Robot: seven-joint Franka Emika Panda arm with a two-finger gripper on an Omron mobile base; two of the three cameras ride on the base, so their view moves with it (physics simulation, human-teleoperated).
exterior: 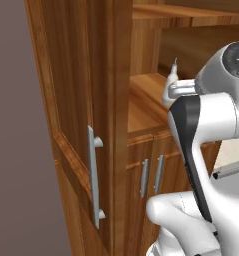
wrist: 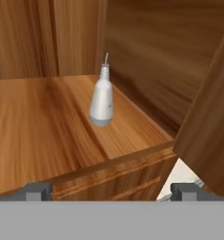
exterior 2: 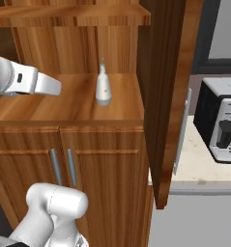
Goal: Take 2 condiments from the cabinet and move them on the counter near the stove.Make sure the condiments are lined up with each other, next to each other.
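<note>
Gripper: its two dark fingertips stand far apart at the bottom corners of the hand view (wrist: 111,191), spread wide with nothing between them; they sit short of the shelf's front edge and touch nothing.
Whitish bottle: the pear-shaped condiment bottle (wrist: 101,104) stands upright on the cabinet shelf, thin nozzle pointing up, toward the shelf's right rear part near the inner side wall; in the right base view (exterior 2: 103,88) it stands alone in the middle of the shelf's depth.
Bottle, left base view: mostly hidden behind the arm; just the nozzle and upper body (exterior: 172,75) peek out above a white link.
Cabinet: brown wood-grain, doors open; the shelf (exterior 2: 64,103) carries the bottle, and a higher shelf is cut off by the top edge.
Left door: swung open toward the camera, with a long silver bar handle (exterior: 95,177).
Right door: seen edge-on (exterior 2: 167,96), it covers part of the counter behind it.
Lower doors: two closed, each with a short silver handle (exterior 2: 61,166).
Counter: a pale strip (exterior 2: 199,164) right of the cabinet, partly blocked by the door.
Coffee machine: dark and silver (exterior 2: 221,120), on the counter, cut off by the right edge.
Red bottle: cannot tell where it is.
</note>
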